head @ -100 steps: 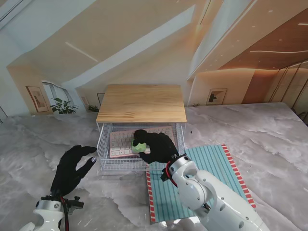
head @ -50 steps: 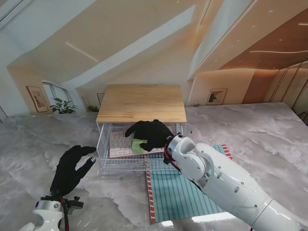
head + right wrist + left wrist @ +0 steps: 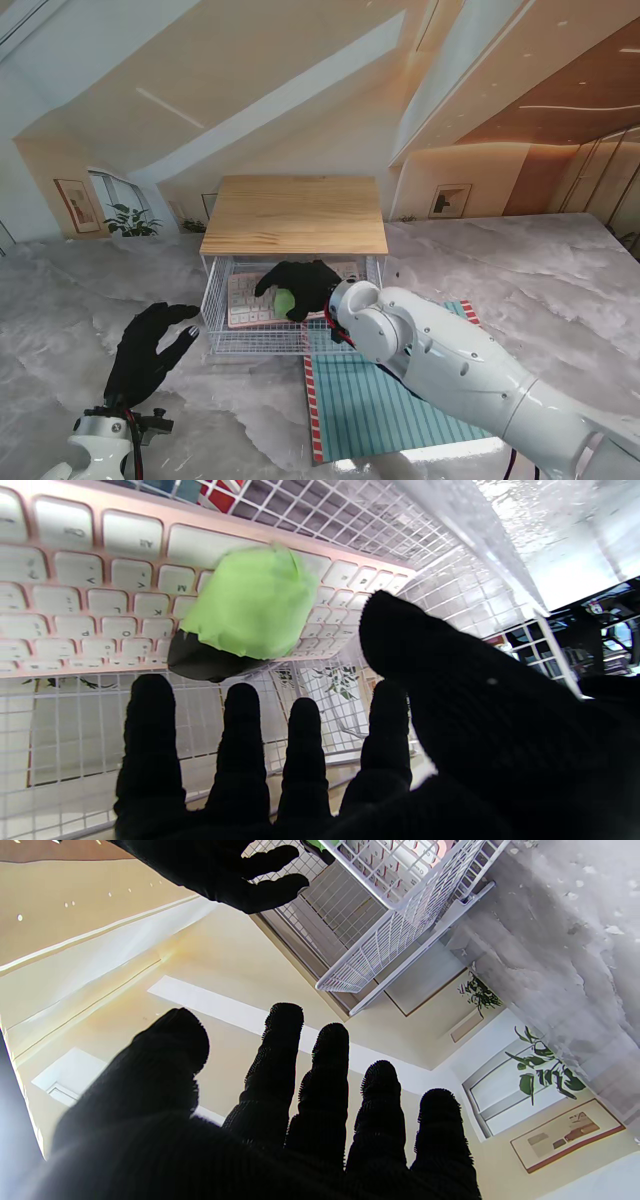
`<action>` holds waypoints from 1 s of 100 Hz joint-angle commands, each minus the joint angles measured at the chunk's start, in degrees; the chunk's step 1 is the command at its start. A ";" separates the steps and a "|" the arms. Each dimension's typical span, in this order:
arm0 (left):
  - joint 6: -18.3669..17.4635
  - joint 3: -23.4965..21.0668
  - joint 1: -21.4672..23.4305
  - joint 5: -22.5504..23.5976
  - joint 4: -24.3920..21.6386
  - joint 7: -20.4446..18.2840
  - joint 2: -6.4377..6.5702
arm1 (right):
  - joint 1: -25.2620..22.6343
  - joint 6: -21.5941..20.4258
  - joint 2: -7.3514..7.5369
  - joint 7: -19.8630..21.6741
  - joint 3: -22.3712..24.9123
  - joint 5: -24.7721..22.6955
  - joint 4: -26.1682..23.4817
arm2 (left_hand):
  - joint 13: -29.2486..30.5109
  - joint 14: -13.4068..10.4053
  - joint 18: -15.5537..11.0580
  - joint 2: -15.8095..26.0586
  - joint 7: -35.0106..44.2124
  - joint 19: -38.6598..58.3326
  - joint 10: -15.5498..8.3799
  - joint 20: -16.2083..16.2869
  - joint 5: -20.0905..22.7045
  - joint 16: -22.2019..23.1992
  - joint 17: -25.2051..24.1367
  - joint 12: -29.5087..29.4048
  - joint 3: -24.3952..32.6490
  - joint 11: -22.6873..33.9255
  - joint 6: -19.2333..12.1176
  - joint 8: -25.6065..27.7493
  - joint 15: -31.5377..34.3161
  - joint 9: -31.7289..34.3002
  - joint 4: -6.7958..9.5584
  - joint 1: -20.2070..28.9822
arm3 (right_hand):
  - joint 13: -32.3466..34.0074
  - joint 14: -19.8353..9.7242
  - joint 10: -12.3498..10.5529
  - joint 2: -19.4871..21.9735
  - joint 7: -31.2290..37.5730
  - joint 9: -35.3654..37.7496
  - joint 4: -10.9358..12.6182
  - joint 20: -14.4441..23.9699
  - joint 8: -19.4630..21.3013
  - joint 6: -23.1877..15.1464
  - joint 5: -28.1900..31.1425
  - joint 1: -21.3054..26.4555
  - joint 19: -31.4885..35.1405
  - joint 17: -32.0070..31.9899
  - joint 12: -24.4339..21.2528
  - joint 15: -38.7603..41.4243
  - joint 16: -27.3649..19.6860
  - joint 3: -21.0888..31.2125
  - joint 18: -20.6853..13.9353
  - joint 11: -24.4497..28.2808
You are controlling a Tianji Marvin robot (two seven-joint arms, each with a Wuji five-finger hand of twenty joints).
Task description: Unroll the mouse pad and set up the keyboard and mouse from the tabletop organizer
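A pink keyboard [image 3: 245, 300] with white keys lies in the wire basket [image 3: 225, 340] of the organizer. On it rests a lime-green mouse [image 3: 285, 300] with a black underside. My right hand [image 3: 300, 283] reaches into the basket just over the mouse, fingers spread. In the right wrist view the mouse [image 3: 250, 610] sits on the keyboard [image 3: 75, 600] beyond the fingertips [image 3: 240, 705], with the thumb close beside it and nothing gripped. The teal striped mouse pad [image 3: 400, 400] lies unrolled, nearer to me than the basket. My left hand [image 3: 150, 350] hovers open to the basket's left.
The organizer has a wooden top [image 3: 293, 215] over the basket, which limits room above the keyboard. The marble table [image 3: 80, 300] spreads around it. In the left wrist view the basket corner [image 3: 400, 925] shows beyond my spread fingers [image 3: 280, 1060].
My right hand has pushed farther into the basket and to the left, over the mouse, with the forearm stretching out behind it. The left hand has stayed still.
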 commanded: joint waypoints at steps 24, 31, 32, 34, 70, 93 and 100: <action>0.03 0.15 0.31 -0.37 -0.34 -0.89 -0.35 | 2.29 6.95 -1.95 2.44 -3.39 1.07 0.78 | -1.97 -1.90 -1.77 0.36 -0.95 -1.20 -0.45 0.61 -0.75 -0.06 -0.56 -0.78 -1.28 -0.22 -0.30 -0.69 -0.64 -1.15 1.23 0.22 | -2.83 -0.18 -0.01 -1.13 -1.18 -2.42 -1.20 2.91 0.83 0.42 -2.83 -1.97 1.55 -0.75 -0.34 1.86 1.15 -2.38 3.33 0.10; -0.04 0.11 0.29 -0.37 -0.22 -0.94 -0.34 | 2.92 8.66 -2.33 2.84 -4.31 1.19 0.97 | -1.96 -1.88 -1.78 0.38 -0.96 -1.21 -0.39 0.61 -0.79 -0.07 -0.56 -0.78 -1.31 -0.23 -0.36 -0.70 -0.66 -1.18 1.21 0.21 | -3.20 0.17 0.34 -1.21 -1.34 -2.48 -1.19 3.20 0.97 0.85 -3.04 -2.18 1.68 -1.05 -0.55 2.07 1.25 -2.81 3.84 -0.24; -0.05 0.11 0.28 -0.38 -0.20 -0.94 -0.34 | 2.99 8.91 -2.41 2.84 -4.43 1.21 1.02 | -1.95 -1.88 -1.79 0.34 -0.94 -1.20 -0.38 0.62 -0.76 -0.06 -0.56 -0.78 -1.30 -0.22 -0.33 -0.69 -0.65 -1.15 1.22 0.23 | -3.31 0.24 0.37 -1.26 -1.35 -2.47 -1.19 3.24 1.00 0.86 -3.07 -2.19 1.70 -1.11 -0.57 2.08 1.26 -2.87 3.93 -0.28; -0.08 0.11 0.28 -0.39 -0.17 -0.93 -0.35 | 3.15 9.45 -2.57 2.83 -4.67 1.25 1.13 | -1.95 -1.88 -1.78 0.34 -0.93 -1.21 -0.42 0.62 -0.73 -0.06 -0.56 -0.78 -1.32 -0.22 -0.39 -0.69 -0.65 -1.14 1.21 0.19 | -3.43 0.27 0.44 -1.36 -1.37 -2.49 -1.19 3.30 1.06 1.00 -3.10 -2.22 1.70 -1.24 -0.62 2.12 1.28 -2.97 4.05 -0.36; -0.62 -0.23 0.42 -0.40 0.22 -0.70 -0.40 | 3.01 16.96 -1.92 4.88 -5.52 -0.77 -2.85 | -1.95 -1.87 -1.77 0.40 -0.97 -1.27 -0.42 0.64 -0.74 -0.05 -0.57 -0.79 -1.34 -0.23 -0.28 -0.71 -0.65 -1.12 1.22 0.23 | -6.24 1.19 1.53 -2.07 -1.44 -2.45 -1.27 4.07 2.14 2.68 -3.46 -3.51 2.01 -3.56 -2.02 3.14 1.72 -4.12 6.01 -3.37; -0.75 -0.21 0.42 -0.50 0.41 -0.63 -0.42 | 4.81 21.34 -2.51 6.96 -7.78 -0.02 -2.87 | -1.95 -1.83 -1.76 0.36 -0.99 -1.31 -0.40 0.65 -0.75 -0.07 -0.59 -0.79 -1.41 -0.23 -0.30 -0.72 -0.67 -1.13 1.20 0.25 | -8.28 2.01 2.32 -1.96 -2.15 -2.62 -1.11 4.54 2.67 4.08 -4.47 -3.93 2.33 -4.67 -3.06 3.27 1.65 -5.32 8.38 -5.91; -0.83 -0.28 0.46 -0.50 0.44 -0.68 -0.41 | 5.26 22.26 -3.08 6.79 -8.30 0.53 -2.06 | -1.97 -1.82 -1.78 0.44 -1.01 -1.33 -0.48 0.65 -0.74 -0.07 -0.59 -0.80 -1.39 -0.26 -0.25 -0.73 -0.69 -1.16 1.21 0.29 | -9.02 2.37 2.58 -2.11 -2.21 -2.60 -1.13 4.63 3.03 4.31 -5.24 -4.11 2.53 -4.72 -3.73 3.47 1.67 -5.62 9.17 -7.55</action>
